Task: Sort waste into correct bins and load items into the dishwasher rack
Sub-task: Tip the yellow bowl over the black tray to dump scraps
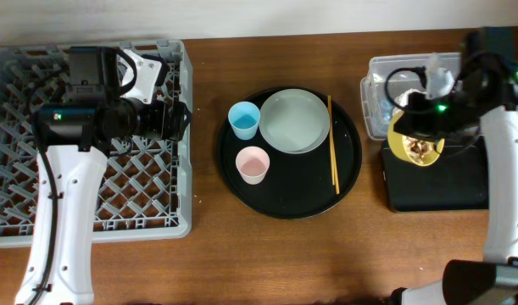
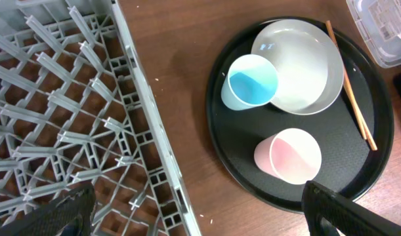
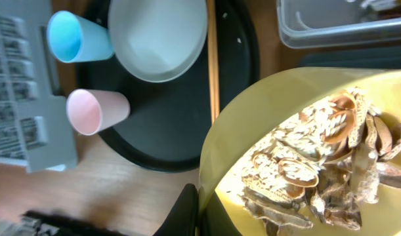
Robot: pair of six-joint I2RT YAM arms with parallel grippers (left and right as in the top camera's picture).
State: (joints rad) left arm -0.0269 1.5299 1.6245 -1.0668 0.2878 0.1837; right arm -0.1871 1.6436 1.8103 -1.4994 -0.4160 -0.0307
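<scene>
My right gripper (image 3: 200, 213) is shut on the rim of the yellow bowl (image 3: 266, 124), which holds brownish food scraps (image 3: 325, 164). In the overhead view it holds the bowl (image 1: 403, 148) over the far end of the shallow black rectangular tray (image 1: 437, 186), next to the clear tub (image 1: 377, 102). A white napkin (image 1: 437, 79) lies in the tub. The plate (image 1: 294, 120), blue cup (image 1: 243, 119), pink cup (image 1: 252, 163) and chopsticks (image 1: 333, 144) lie on the round black tray (image 1: 284, 199). My left gripper (image 2: 200, 219) is open and empty over the right edge of the grey rack (image 1: 13, 127).
The rack (image 2: 62, 98) has no dishes in it. Bare wooden table (image 1: 206, 169) lies between the rack and the round tray (image 2: 220, 151). The right arm (image 1: 509, 186) reaches over the table's right edge.
</scene>
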